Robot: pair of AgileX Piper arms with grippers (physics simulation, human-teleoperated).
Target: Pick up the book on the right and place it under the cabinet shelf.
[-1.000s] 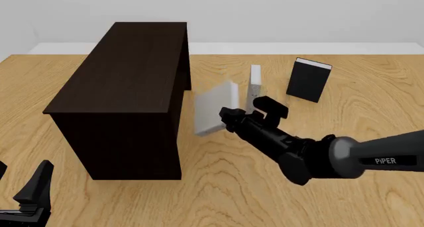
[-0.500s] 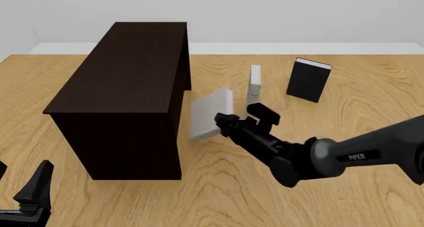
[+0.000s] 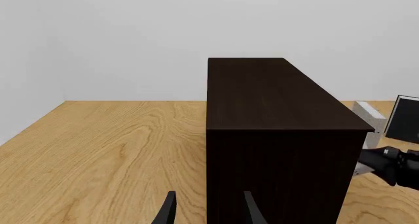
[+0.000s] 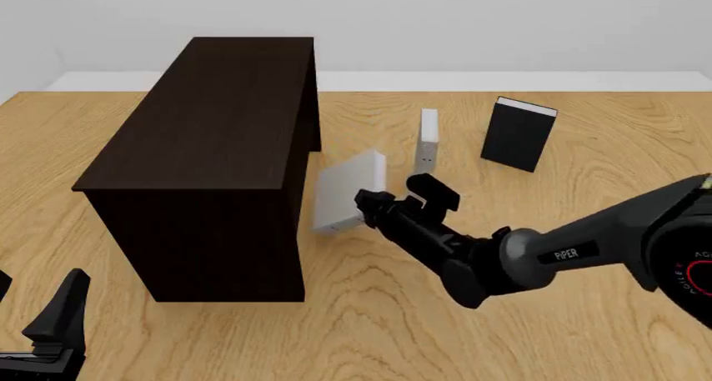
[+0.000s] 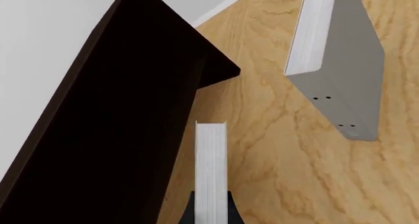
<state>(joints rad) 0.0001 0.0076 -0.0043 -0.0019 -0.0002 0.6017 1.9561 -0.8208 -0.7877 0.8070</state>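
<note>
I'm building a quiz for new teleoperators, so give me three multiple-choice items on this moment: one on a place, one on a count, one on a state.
1. Where is the light-grey book that the right tool holds?
A. On top of the cabinet
B. Beside the cabinet's right side, close to it
C. Flat at the table's near edge

2. How many books are in the front view?
A. Two
B. Three
C. Five

3. What is the left tool doing?
A. Holding a book
B. Pressing on the cabinet
C. Open and holding nothing

Key: 1 B, the held book is at the right flank of the cabinet, gripped by the right tool. 2 B, the held one, the upright grey book and the black book. 3 C, the left tool shows spread fingers with nothing between.
</note>
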